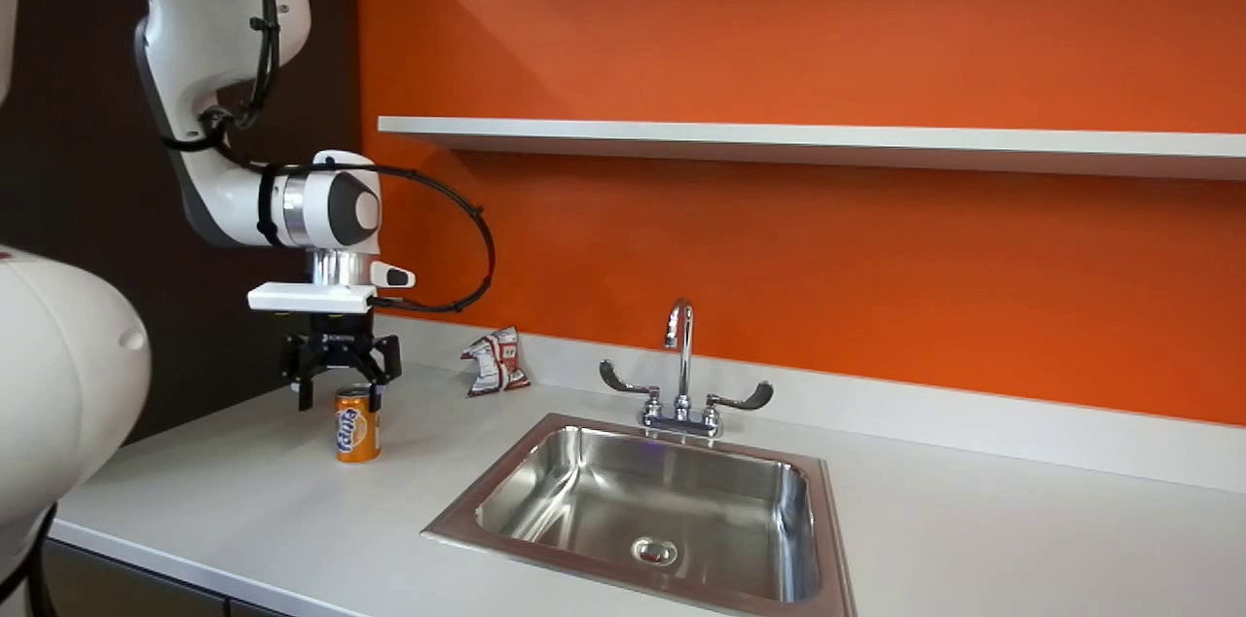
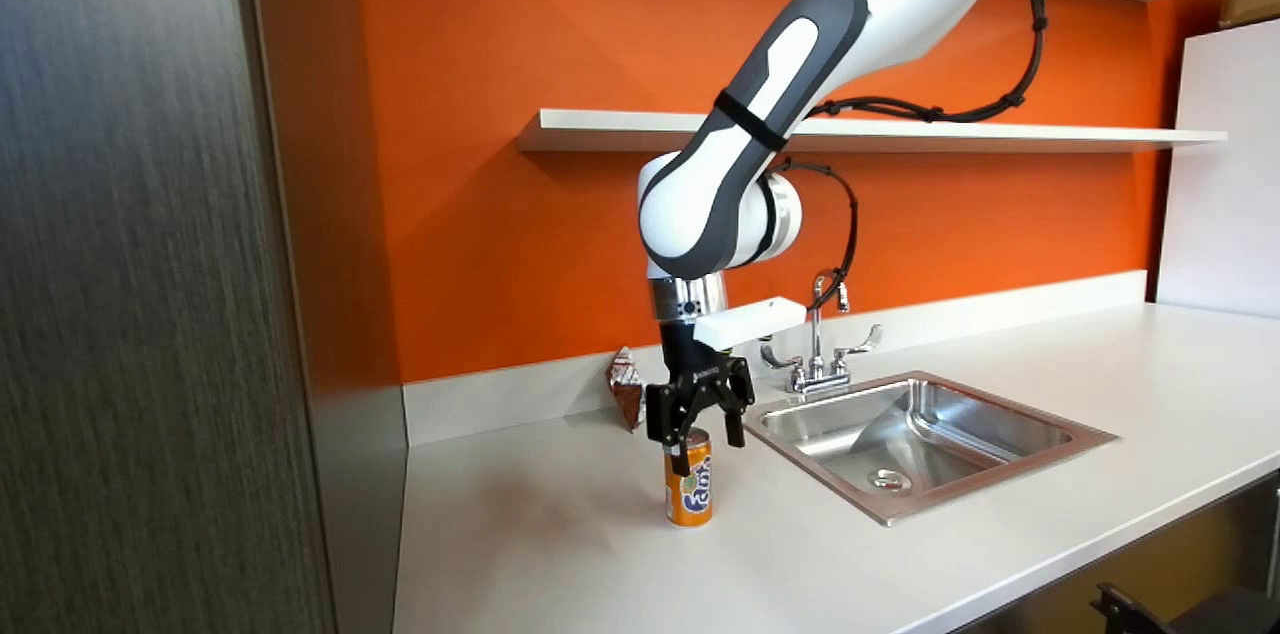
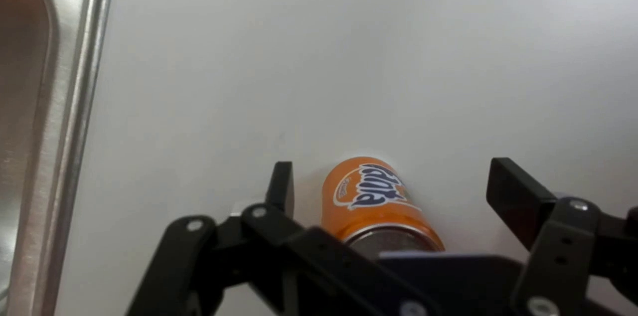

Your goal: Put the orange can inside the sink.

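The orange can (image 1: 357, 434) stands upright on the counter, left of the sink (image 1: 633, 510). In an exterior view the can (image 2: 690, 499) stands below the fingers, its top partly covered by one fingertip. My gripper (image 1: 341, 395) is open above the can, with the fingertips around the height of its top. In the wrist view the can (image 3: 369, 191) shows between the open fingers of the gripper (image 3: 391, 176), nearer the left finger. A gap shows on both sides. Part of its silvery top is hidden by the gripper body. The sink's rim (image 3: 57, 156) shows at the left edge there.
A chrome faucet (image 1: 685, 354) with two handles stands behind the sink. A red and white snack bag (image 1: 496, 364) leans at the backsplash, behind the gripper. A white shelf (image 1: 779, 135) runs along the orange wall. A dark panel (image 2: 330, 364) bounds the counter's left end.
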`<state>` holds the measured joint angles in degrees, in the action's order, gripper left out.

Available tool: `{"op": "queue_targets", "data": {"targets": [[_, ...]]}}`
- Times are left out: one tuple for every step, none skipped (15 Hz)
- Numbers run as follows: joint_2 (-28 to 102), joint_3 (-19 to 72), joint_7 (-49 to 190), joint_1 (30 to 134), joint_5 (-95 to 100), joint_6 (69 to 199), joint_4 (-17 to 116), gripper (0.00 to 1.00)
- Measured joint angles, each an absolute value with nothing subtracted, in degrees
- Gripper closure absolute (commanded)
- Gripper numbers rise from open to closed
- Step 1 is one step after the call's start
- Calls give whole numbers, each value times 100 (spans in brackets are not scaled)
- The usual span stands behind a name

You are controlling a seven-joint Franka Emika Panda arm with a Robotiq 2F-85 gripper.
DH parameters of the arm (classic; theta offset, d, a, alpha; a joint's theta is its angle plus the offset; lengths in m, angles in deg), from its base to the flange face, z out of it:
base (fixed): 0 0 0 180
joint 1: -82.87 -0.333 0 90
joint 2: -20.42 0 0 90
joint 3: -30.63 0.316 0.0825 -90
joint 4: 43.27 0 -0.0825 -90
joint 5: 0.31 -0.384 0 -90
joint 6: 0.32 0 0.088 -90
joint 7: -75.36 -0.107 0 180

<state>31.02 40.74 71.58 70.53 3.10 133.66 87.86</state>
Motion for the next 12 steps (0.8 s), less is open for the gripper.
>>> {"op": "queue_targets", "data": {"targets": [[3137,4074,7164,7053,310,13366,8749,0],[3171,4074,7171,7053,310,13366,8711,0],[3203,4074,7179,7053,310,13366,8677,0],[3237,4074,7186,7053,310,13366,8641,0],[3272,4074,7191,7053,310,13366,8607,0],[3303,4074,7192,7053,310,13366,8575,0],[3334,4074,7195,7053,310,13366,8544,0],[3361,4074,7197,7053,310,13366,8517,0],[3393,4074,7200,7053,310,13366,8485,0],[3426,4074,7203,7053,310,13366,8456,0],[3455,4074,7205,7053,310,13366,8427,0],[3485,4074,7207,7053,310,13366,8396,0]]}}
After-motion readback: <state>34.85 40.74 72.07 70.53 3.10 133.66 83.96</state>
